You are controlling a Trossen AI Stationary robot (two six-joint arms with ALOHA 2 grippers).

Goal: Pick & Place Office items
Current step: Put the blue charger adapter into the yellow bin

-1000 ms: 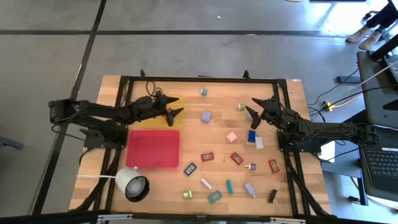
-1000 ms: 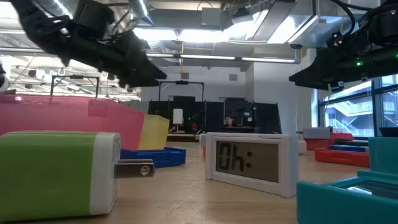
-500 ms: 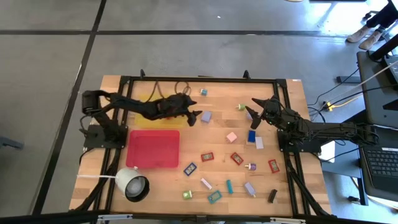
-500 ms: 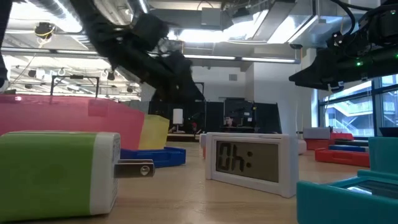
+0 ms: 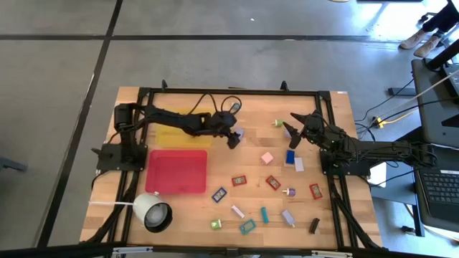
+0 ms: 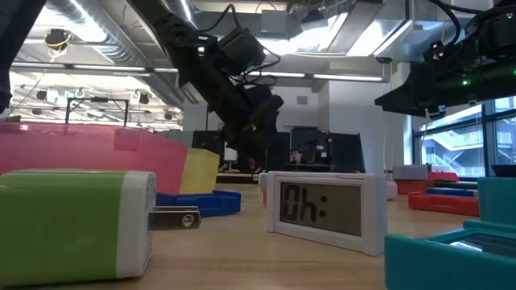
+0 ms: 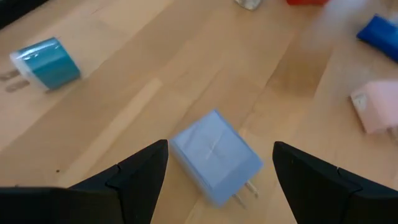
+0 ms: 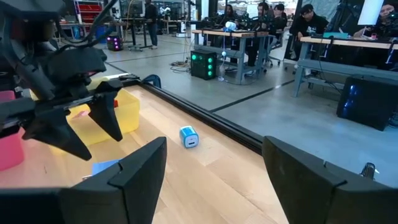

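From above: left pincer point(image 5: 233, 140) poised over pale blue plug point(image 5: 238, 133) near the worktop's point(image 5: 323, 215) far middle; right pincer point(image 5: 290, 132) idle, spread, empty.

Left wrist: fingers wide apart, empty, straddling the plug point(image 7: 216, 155). Probably light, rigid, smooth; best gripped across flat sides, clear of prongs.

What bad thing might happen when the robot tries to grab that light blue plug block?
The left gripper hangs open over the light blue plug block, which lies slanted between the fingers. Closing might catch a corner and twist it away. Its metal prongs stick out toward one finger, so that finger may hit them instead. A push could slide it toward the pink block.
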